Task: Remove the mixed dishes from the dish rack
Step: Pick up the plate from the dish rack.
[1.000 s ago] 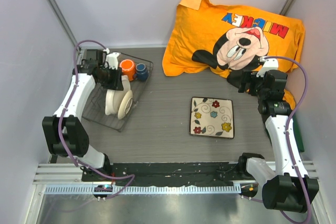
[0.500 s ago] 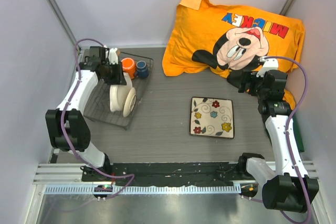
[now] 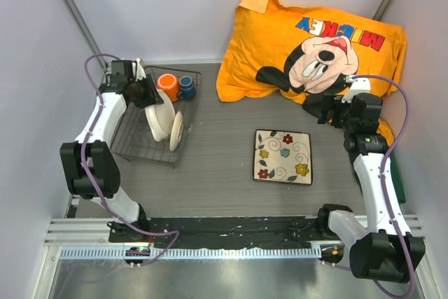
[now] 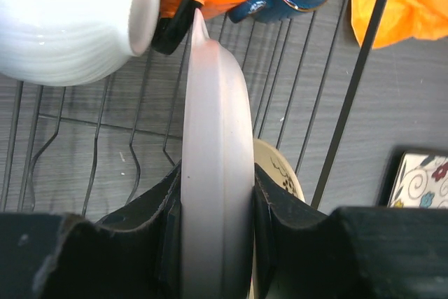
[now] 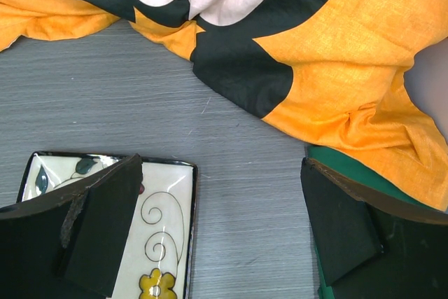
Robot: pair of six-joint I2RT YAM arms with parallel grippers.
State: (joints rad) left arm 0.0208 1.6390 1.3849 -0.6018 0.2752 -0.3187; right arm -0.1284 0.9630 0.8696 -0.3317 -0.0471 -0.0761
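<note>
One dish was gripped: the left gripper's (image 4: 215, 236) jaws were clamped on the rim of the large cream round bowl (image 4: 215, 138), which had shifted toward the far end of the dark wire-grid dish rack (image 3: 133, 141) over the last second. The right gripper (image 5: 222, 225) hung open near the square flowered white plate (image 3: 283, 156).
</note>
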